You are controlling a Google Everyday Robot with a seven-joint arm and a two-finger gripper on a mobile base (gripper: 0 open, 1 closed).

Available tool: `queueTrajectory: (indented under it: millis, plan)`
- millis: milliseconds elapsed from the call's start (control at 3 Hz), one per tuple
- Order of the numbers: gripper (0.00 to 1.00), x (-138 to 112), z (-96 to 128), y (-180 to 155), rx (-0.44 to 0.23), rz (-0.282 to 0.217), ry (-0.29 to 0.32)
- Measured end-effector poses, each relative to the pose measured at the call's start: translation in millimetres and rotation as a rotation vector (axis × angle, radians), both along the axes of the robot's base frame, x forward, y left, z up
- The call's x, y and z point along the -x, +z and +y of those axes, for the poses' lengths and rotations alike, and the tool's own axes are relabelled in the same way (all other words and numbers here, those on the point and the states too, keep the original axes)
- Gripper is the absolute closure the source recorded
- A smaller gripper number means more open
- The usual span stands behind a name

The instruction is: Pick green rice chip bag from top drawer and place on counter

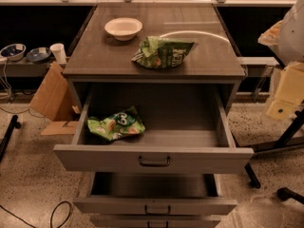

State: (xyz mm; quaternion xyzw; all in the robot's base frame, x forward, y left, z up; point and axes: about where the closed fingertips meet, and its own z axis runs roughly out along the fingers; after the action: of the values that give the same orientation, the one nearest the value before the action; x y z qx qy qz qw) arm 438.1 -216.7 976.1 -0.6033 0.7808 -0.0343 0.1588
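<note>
The green rice chip bag (pixel 116 124) is bright light green and crumpled, with a dark round logo. It lies at the left of the open top drawer (pixel 154 160), which is pulled far out, its dark loop handle at the front middle. The counter (pixel 109 56) is the cabinet's dark wood-grain top. My gripper (pixel 284 103) shows as a pale cream part hanging at the right edge of the view, beside and to the right of the drawer, well apart from the bag and holding nothing.
A duller green bag with white lettering (pixel 162 52) lies on the counter's front middle, and a white bowl (pixel 123 28) behind it. The second drawer (pixel 154 204) is also partly open. Cardboard (pixel 50 96), bowls and a cup stand to the left, and dark stand legs (pixel 285 141) to the right.
</note>
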Motion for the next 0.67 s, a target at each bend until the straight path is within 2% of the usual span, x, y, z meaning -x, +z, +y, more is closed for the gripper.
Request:
queueTrajectory:
  millis: [333,667]
  plan:
    - [0.0,0.0,0.0,0.0,0.0,0.0,0.0]
    - [0.0,-6.8,27.4,4.4,0.011,-0.017,0.072]
